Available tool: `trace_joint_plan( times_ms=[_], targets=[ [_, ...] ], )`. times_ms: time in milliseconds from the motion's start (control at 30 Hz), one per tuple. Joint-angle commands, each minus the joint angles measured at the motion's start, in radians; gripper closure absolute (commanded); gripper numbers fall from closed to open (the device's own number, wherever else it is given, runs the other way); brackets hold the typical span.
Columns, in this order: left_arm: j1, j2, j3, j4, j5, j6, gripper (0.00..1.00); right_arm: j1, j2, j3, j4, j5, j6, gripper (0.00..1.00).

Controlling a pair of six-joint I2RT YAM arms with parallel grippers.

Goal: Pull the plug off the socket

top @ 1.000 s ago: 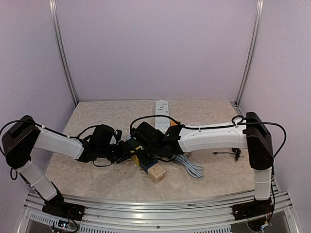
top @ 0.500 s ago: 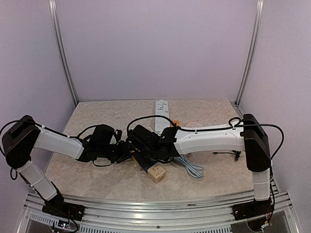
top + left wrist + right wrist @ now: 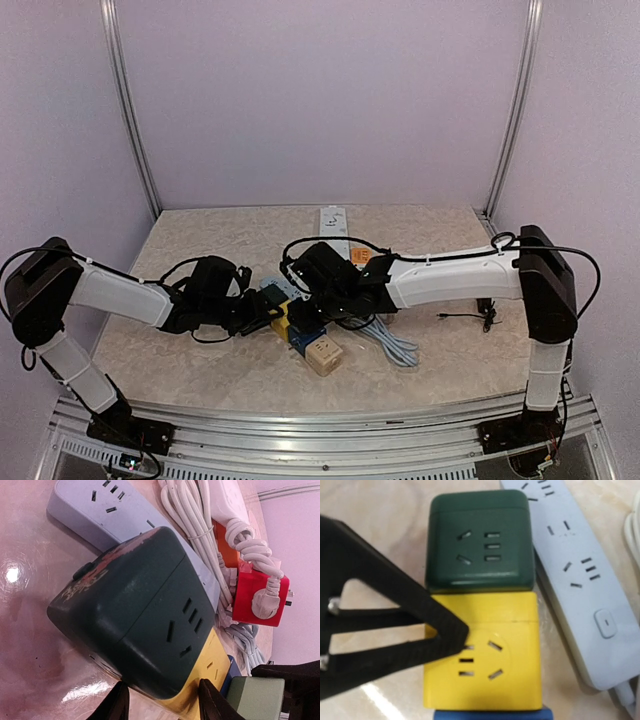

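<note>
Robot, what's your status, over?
Left gripper clamped on yellow socket cube. Right gripper over yellow socket cube, grip unclear. Cubes touching. Pale power strip alongside.

Lab cell: plain walls (image 3: 320, 100), aluminium rails (image 3: 320, 418).

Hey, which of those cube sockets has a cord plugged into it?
The red cube, with a white plug seated in its face; the dark green cube and yellow cube show only empty slots.

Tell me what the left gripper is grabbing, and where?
The left gripper seems to pinch the yellow socket cube, from both sides, next to the dark green cube.
</note>
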Motion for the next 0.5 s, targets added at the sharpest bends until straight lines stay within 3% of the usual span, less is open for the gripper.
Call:
trace_joint_plan(
  times_ms=[0, 467],
  targets=[
    [-0.013, 0.034, -0.009, -0.113, -0.019, 0.028, 0.55, -0.03, -0.047, -0.059, 0.127, -0.146, 0.071, 1.0],
    [-0.016, 0.041, -0.006, -0.107, -0.02, 0.026, 0.55, -0.043, -0.075, -0.099, 0.186, -0.199, 0.104, 1.0]
  ],
)
